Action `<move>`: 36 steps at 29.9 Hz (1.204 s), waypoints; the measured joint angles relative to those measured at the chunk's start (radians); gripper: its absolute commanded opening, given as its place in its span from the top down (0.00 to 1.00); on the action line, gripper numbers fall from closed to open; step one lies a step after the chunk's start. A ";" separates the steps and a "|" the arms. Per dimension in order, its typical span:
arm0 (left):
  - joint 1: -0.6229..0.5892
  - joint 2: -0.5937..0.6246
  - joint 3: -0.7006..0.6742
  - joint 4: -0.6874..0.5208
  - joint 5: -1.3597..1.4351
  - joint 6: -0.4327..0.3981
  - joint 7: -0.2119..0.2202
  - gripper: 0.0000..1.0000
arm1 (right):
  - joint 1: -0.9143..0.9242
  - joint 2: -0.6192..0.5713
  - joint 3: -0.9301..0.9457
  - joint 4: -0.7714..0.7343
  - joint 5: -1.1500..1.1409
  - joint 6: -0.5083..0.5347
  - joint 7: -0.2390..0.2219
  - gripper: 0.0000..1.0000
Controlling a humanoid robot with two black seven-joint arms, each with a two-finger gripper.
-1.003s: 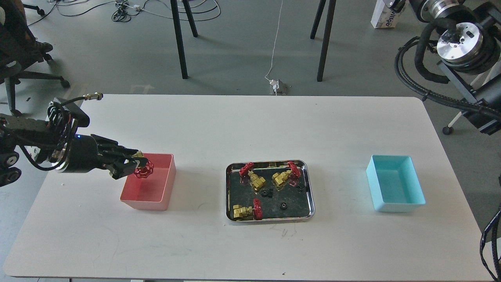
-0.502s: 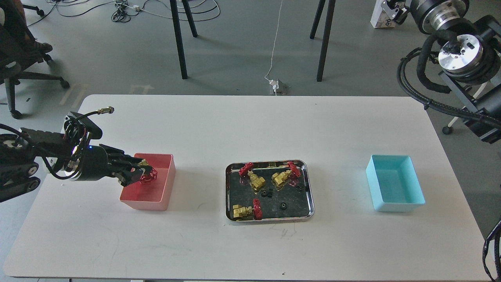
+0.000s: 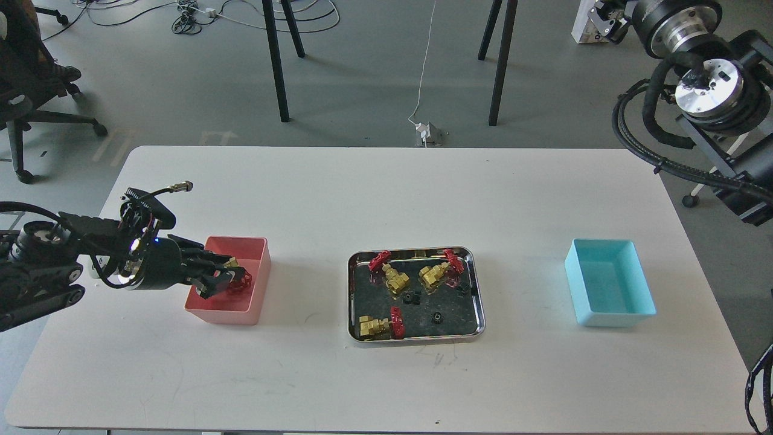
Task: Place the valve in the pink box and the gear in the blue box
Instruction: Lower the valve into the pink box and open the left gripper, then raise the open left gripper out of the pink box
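My left gripper (image 3: 228, 277) reaches in from the left and is down inside the pink box (image 3: 256, 284), shut on a valve (image 3: 239, 281) with a red handwheel. Three more valves lie in the steel tray (image 3: 416, 339): one at the back left (image 3: 388, 272), one at the back right (image 3: 441, 272), one at the front left (image 3: 380, 324). Tiny black gears lie in the tray, one near the middle (image 3: 412, 297) and one further front (image 3: 436, 316). The blue box (image 3: 609, 290) stands empty at the right. My right arm (image 3: 700, 72) is raised at the top right; its gripper is partly in view at the top edge.
The white table (image 3: 386, 193) holds the pink box, the tray and the blue box in a row. Chair and stand legs, cables and a power adapter are on the floor behind the table.
My left gripper has moved down with the valve, from above the pink box to inside the box. The right arm shifted slightly.
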 measured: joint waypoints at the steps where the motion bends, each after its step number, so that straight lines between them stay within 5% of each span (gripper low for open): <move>1: 0.002 -0.002 0.000 0.004 0.000 0.000 0.000 0.78 | -0.001 0.000 0.000 0.000 0.000 0.000 0.000 0.00; 28: 0.018 -0.016 -0.002 0.022 0.000 0.011 0.000 0.39 | -0.016 -0.006 0.004 0.025 0.000 -0.003 0.000 0.00; 36: 0.015 0.005 -0.178 -0.015 -0.172 -0.015 0.000 0.28 | -0.013 -0.014 -0.064 0.021 -0.056 0.005 0.000 0.00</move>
